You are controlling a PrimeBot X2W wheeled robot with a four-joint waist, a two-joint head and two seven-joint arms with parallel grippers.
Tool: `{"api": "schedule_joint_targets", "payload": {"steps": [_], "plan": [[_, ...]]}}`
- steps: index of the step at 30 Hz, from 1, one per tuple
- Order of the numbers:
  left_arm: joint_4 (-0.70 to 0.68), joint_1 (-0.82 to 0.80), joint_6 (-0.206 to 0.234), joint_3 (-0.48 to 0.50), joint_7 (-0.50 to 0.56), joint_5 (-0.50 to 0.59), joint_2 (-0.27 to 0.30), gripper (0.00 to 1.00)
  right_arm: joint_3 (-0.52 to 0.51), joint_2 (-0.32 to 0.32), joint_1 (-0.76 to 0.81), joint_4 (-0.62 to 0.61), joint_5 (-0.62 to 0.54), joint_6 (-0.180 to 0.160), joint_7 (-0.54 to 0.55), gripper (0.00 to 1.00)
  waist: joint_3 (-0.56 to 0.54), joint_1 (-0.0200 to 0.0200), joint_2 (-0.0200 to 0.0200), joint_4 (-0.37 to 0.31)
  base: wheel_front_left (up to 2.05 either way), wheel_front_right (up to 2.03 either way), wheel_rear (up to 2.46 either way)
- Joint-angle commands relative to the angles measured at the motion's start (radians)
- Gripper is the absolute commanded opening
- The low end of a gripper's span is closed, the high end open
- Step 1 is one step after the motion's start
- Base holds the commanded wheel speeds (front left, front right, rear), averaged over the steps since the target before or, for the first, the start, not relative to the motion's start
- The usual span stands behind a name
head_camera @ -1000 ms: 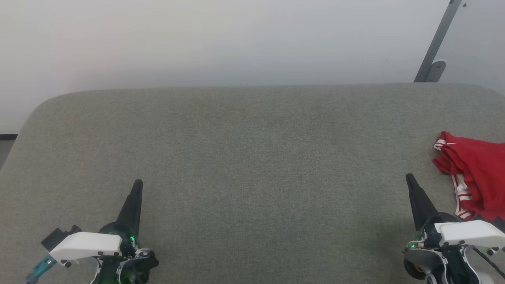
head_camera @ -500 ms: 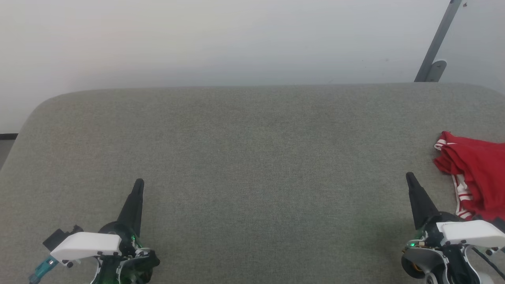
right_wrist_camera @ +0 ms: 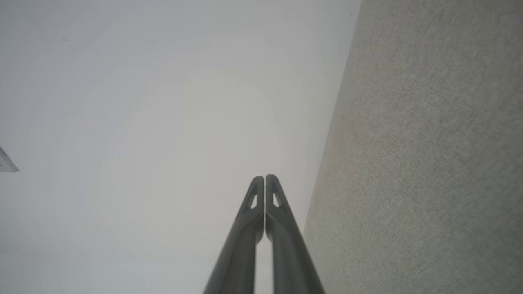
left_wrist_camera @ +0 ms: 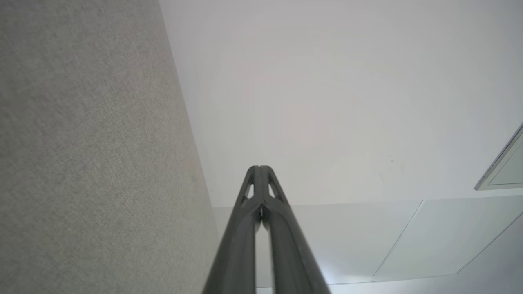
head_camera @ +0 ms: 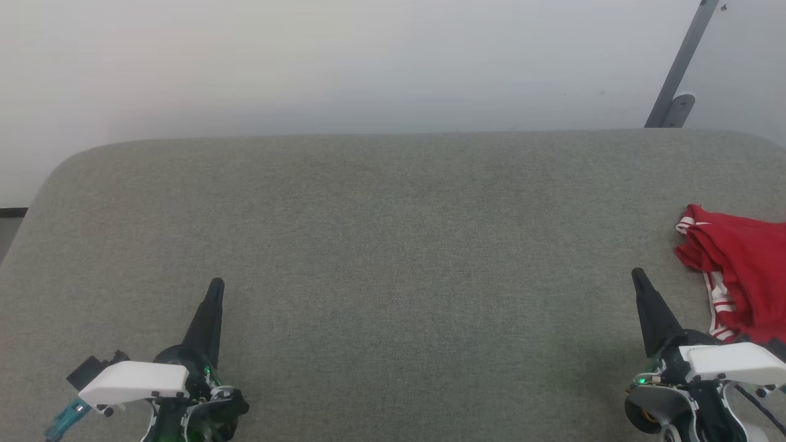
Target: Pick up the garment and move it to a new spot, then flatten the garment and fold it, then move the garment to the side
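Two grippers sit low over the grey fabric surface point(head_camera: 393, 245) almost exactly as they did a second ago. The left gripper point(head_camera: 215, 284) at the near left and the right gripper point(head_camera: 636, 272) at the near right have both stayed still. The garment point(head_camera: 746, 270) has not shifted. It lies bunched at the right edge of the head view, cut off by the frame, red with a strip of red-and-white striped trim point(head_camera: 717, 301) on its left side. It sits just right of the right gripper's fingers and a little beyond them; whether the gripper's white housing point(head_camera: 731, 362) touches the cloth cannot be told.

From the head, each gripper reads as a single dark cone, so its closure is hard to judge. The wrist views settle it: the left gripper point(left_wrist_camera: 260, 168) has its tips pressed together on nothing, and so does the right gripper point(right_wrist_camera: 264, 177). Each points along the fabric surface point(left_wrist_camera: 81, 163) point(right_wrist_camera: 429, 163) toward the pale wall point(left_wrist_camera: 327, 102). The head view also shows a slanted grey metal bar point(head_camera: 681, 61) against the wall at the far right.
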Motion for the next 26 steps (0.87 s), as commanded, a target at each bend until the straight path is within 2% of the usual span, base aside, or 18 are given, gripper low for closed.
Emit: {"api": "schedule_joint_targets", "payload": {"steps": [1,26], "plan": [[-0.003,-0.011,-0.003,0.003,0.003,-0.003,-0.001,0.00,0.000,0.003,-0.007,-0.003,0.004,0.000,0.003,0.00,0.000,0.0000,-0.0001,0.000,0.00,0.00,0.00],[-0.003,-0.011,-0.003,0.003,0.003,-0.004,-0.001,0.00,0.000,0.003,-0.007,-0.003,0.004,0.000,0.003,0.00,0.000,0.0000,-0.0001,0.000,0.00,0.00,0.00]]}}
